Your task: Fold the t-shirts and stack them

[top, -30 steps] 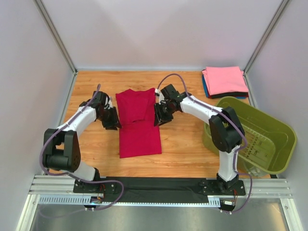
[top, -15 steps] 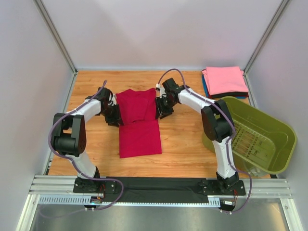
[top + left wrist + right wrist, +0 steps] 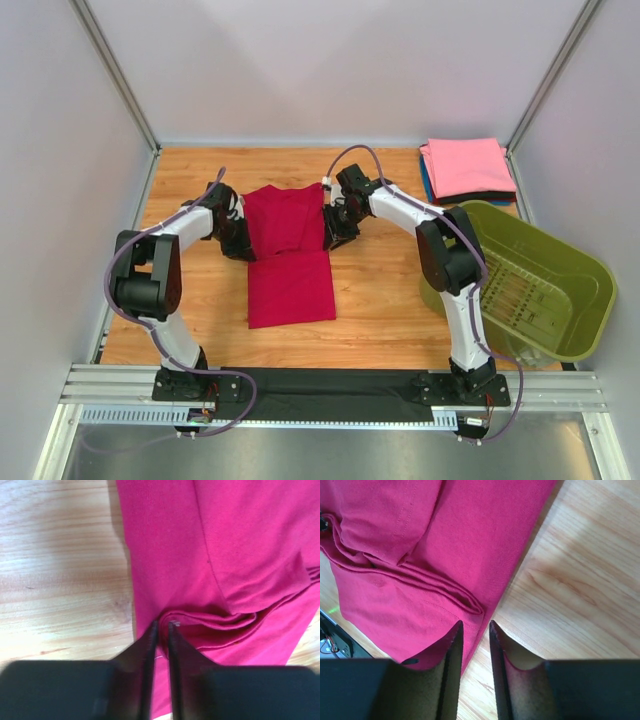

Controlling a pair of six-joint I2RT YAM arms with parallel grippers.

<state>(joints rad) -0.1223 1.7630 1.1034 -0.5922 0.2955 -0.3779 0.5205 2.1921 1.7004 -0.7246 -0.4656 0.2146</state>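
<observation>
The crimson t-shirt (image 3: 288, 270) lies flat mid-table, its upper part folded over with a crease across the middle. My left gripper (image 3: 238, 238) sits at the shirt's left edge; in the left wrist view the jaws (image 3: 162, 624) are nearly closed with a pucker of red cloth (image 3: 225, 540) pinched at the crease. My right gripper (image 3: 335, 232) sits at the shirt's right edge; its jaws (image 3: 475, 623) stand a little apart, straddling the cloth's edge (image 3: 395, 580) with bare wood showing between them. A folded pink tee (image 3: 466, 165) tops a stack over blue and black ones at the back right.
An olive-green plastic basket (image 3: 530, 290) stands at the right, near the right arm's base. The wooden table (image 3: 380, 300) is walled on three sides. A black strip runs along the near edge by the arm bases.
Both grippers have moved down and slightly away from me along the shirt's side edges, up to the crease. The shirt's outline has hardly changed.
</observation>
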